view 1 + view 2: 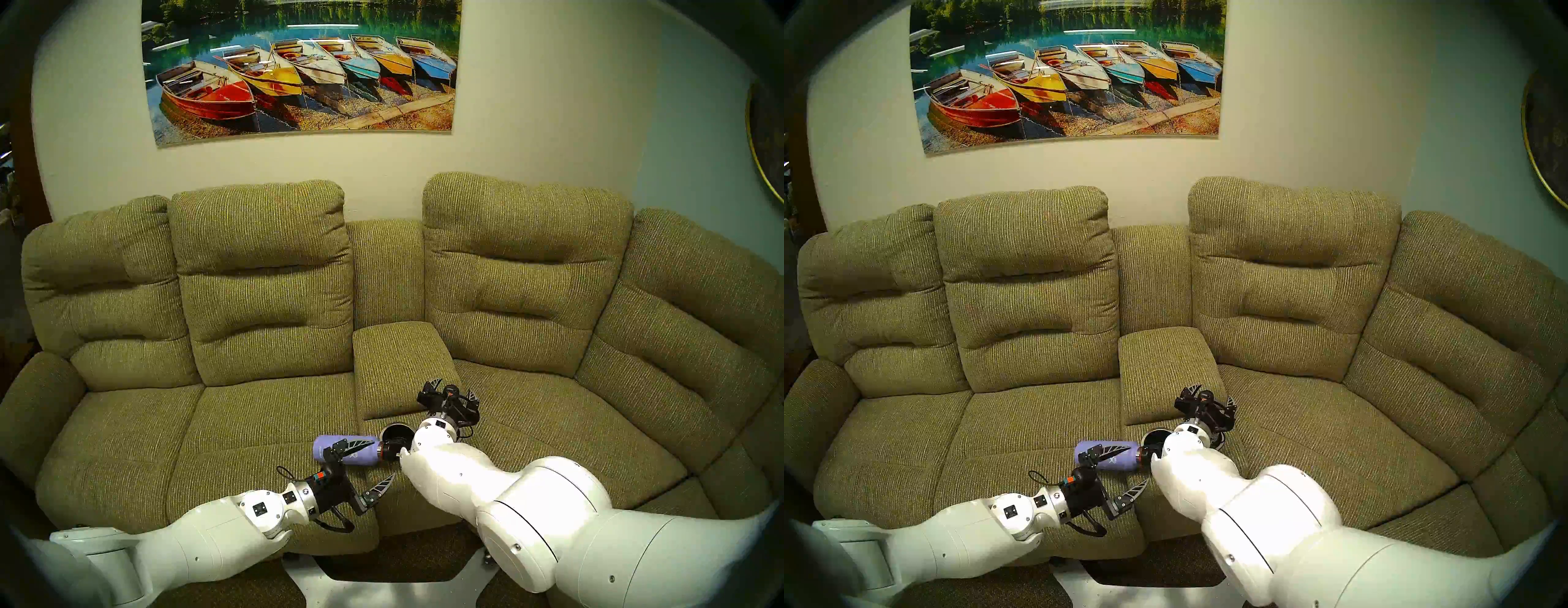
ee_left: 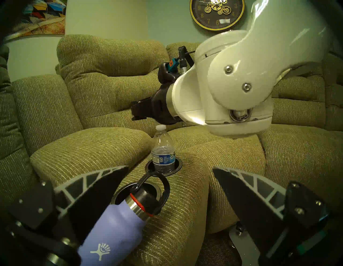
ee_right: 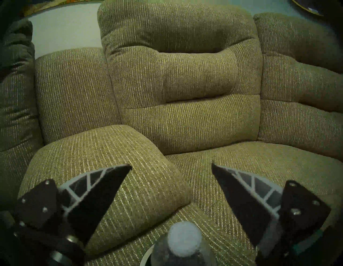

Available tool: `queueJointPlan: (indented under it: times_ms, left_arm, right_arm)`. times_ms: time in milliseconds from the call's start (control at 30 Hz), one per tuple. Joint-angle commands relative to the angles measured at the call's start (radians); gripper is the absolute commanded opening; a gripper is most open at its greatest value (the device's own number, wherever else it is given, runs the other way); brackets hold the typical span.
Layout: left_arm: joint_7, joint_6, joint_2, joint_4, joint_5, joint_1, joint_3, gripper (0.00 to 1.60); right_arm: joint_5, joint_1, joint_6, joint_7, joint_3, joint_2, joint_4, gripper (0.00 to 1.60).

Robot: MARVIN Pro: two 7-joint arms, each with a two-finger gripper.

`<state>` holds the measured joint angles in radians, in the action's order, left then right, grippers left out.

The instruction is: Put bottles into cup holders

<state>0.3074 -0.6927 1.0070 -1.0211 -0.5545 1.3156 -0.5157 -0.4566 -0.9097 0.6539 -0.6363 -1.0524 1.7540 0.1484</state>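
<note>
One bottle seated, one flask not yet in.

Nearest my left gripper (image 2: 170,185), whose jaws stood wide apart, the lavender flask (image 2: 115,228) lay on its side with its black cap over the near cup holder (image 2: 136,191); just beyond that holder the water bottle (image 2: 163,152) stood upright in the far cup holder (image 2: 178,165). My right gripper (image 3: 171,178), jaws also apart and holding nothing, hung just above the bottle's cap. I judged a careless withdrawal could clip the cap and tip the bottle, and the round flask could roll off.

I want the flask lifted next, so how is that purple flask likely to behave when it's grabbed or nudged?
The flask lies on its side on the cushion, so its round body may roll if nudged. Its smooth, seemingly metal wall could slip between fingers and feel heavy for its size. The loop handle looks flexible.
</note>
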Motion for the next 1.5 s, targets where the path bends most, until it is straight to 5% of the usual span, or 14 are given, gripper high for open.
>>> queueJointPlan:
  times_ms: [0, 233, 567, 1033, 1467]
  left_arm:
    - [-0.003, -0.006, 0.000, -0.012, 0.002, -0.002, -0.003, 1.60]
    - [-0.003, -0.006, 0.000, -0.011, 0.001, -0.002, -0.003, 1.60]
    - [-0.002, -0.005, 0.001, -0.009, 0.001, -0.003, -0.002, 1.60]
    - [-0.004, -0.006, 0.000, -0.011, 0.001, -0.002, -0.002, 1.60]
    - [-0.010, -0.004, 0.015, 0.023, 0.004, -0.012, -0.004, 1.60]
  right_arm:
    - [-0.015, 0.038, 0.116, -0.029, -0.028, -0.058, 0.047, 1.60]
    - [-0.006, 0.062, 0.185, -0.029, -0.056, -0.155, 0.007, 1.60]
    - [0.066, -0.012, 0.305, -0.035, -0.011, -0.279, -0.037, 1.60]
    - [0.086, -0.123, 0.306, -0.109, -0.013, -0.238, 0.026, 1.60]
    - [0.159, -0.215, 0.306, -0.202, 0.016, -0.281, 0.168, 1.60]
